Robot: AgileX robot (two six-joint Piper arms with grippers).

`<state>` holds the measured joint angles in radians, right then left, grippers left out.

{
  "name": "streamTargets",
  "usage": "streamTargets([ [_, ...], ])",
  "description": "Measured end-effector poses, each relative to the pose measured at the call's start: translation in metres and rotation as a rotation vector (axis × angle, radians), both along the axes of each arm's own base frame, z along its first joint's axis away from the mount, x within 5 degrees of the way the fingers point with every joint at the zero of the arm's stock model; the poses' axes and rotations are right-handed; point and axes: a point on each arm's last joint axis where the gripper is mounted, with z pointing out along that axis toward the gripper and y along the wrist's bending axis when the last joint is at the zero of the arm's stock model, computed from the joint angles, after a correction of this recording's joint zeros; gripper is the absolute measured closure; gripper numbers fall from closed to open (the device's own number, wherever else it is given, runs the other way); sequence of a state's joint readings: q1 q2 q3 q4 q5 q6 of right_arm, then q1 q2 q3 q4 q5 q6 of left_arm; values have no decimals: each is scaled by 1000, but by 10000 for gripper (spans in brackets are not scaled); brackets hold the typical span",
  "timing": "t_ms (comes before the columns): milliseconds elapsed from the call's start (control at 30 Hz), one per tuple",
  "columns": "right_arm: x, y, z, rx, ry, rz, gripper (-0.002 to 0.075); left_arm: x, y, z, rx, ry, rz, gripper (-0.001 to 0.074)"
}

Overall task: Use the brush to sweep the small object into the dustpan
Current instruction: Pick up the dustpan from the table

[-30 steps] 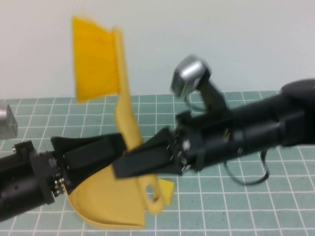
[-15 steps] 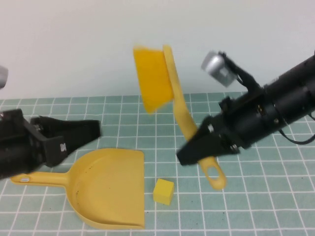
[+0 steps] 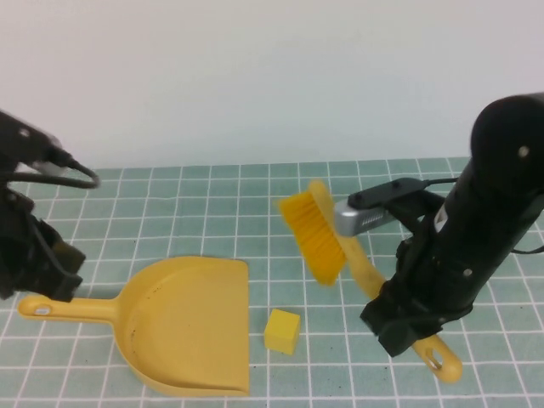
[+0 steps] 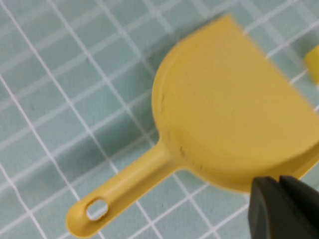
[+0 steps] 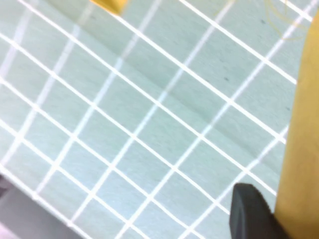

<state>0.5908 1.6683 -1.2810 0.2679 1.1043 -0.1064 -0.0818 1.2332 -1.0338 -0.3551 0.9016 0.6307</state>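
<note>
A pale green surface (image 3: 212,204) ruled with a white square grid spreads beneath both hands. Beyond them stands a plain pale backdrop (image 3: 255,76), possibly a wall.

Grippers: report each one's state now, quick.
Left gripper: shut, empty, above the dustpan handle.
Right gripper: shut on the brush handle, bristles raised beyond the cube.

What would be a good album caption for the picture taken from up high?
Right pincer holds the brush above the cube beside the dustpan; left pincer at its handle.
</note>
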Motion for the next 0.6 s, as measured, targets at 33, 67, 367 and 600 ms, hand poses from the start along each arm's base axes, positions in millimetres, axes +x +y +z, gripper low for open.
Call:
streamTargets([
  [33, -2, 2, 0, -17, -6, 0, 557, 5, 0, -6, 10, 19, -1, 647],
  [67, -3, 4, -1, -30, -12, 0, 557, 11, 0, -14, 20, 49, -5, 589],
  [367, -3, 5, -2, -73, -51, -16, 557, 36, -28, -63, 459, 96, -270, 118],
  [600, -3, 3, -2, -94, -53, -12, 557, 50, -35, -80, 636, 62, -357, 118],
])
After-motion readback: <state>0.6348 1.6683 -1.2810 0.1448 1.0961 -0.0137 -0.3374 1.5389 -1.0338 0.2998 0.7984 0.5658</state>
